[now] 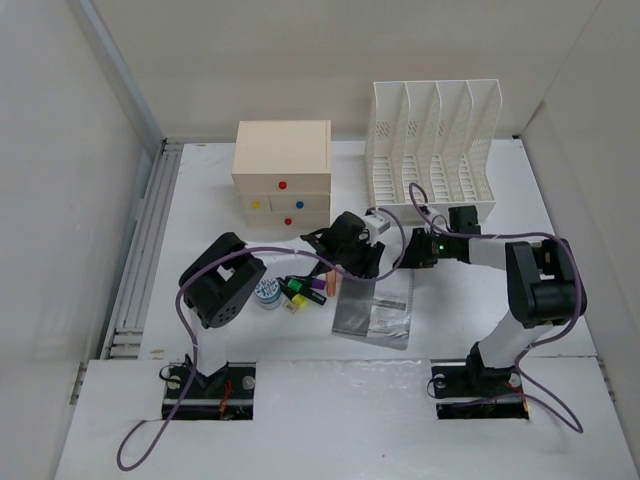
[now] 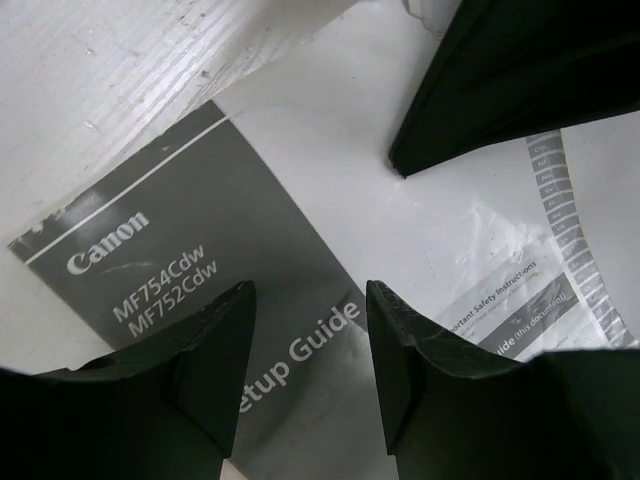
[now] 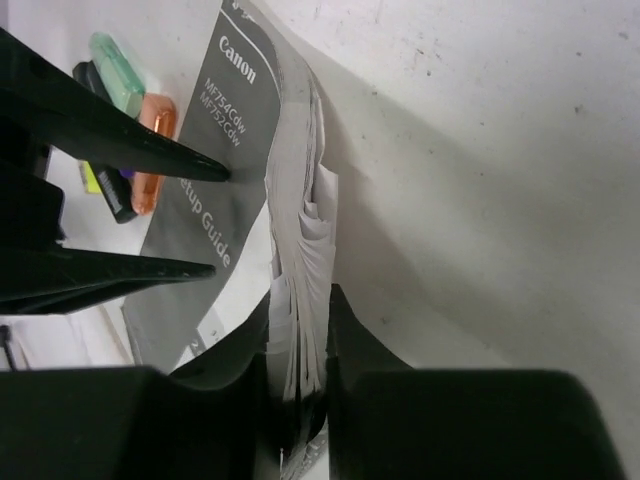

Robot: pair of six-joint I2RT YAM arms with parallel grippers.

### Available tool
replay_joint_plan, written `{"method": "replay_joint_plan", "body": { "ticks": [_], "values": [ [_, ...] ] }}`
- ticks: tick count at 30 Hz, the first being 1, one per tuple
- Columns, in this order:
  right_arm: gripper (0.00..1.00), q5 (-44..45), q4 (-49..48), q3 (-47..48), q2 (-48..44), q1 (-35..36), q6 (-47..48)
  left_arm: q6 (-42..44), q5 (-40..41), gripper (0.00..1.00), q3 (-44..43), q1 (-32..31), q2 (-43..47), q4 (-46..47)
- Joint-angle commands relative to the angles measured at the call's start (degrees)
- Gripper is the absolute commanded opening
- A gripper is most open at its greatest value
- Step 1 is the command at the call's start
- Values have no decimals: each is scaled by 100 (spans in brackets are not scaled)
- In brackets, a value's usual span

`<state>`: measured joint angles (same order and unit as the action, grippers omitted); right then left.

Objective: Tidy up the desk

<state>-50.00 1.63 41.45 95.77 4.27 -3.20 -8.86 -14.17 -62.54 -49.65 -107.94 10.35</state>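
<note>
Table (image 1: 200,200), white, lies under both arms, with a stack of booklets (image 3: 300,240) near its middle. The right claw (image 3: 298,325) pinches the stack's raised edge. The left claw (image 2: 310,300) hovers half open over the grey cover, perhaps touching it. Loose pages could fan out and slip if lifted, and the claws are close enough that they might collide.

The left fingers (image 2: 205,385) are covering part of the title on the gray booklet (image 2: 200,235), and the frame edge is cropping its lower part.
</note>
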Motion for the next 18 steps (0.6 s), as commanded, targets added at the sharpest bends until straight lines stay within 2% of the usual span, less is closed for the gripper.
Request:
{"method": "replay_joint_plan", "body": {
  "ticks": [1, 3, 7, 8, 9, 13, 18],
  "values": [
    [10, -502, -22, 153, -14, 188, 4, -19, -419, 45, -30, -63, -307, -534],
    [0, -555, -22, 153, -145, 127, 4, -19, -419, 45, -30, -63, -307, -534],
    [0, -677, 126, 266, -592, -189, 56, 33, -359, 49, -83, -63, -79, -587],
    [0, -678, 275, 345, -699, -329, 161, 34, -306, 51, -83, -63, 166, -587],
    [0, -678, 677, 424, -821, -331, 284, 34, -305, 60, -135, -63, 316, -648],
    [0, -449, 2082, 1258, -1375, -410, 1328, 95, -428, 70, -346, -63, 1343, -762],
    [0, -81, 2711, 1786, -2298, -410, 1551, -37, -657, 74, -294, 324, 2688, -640]
  ]
}}
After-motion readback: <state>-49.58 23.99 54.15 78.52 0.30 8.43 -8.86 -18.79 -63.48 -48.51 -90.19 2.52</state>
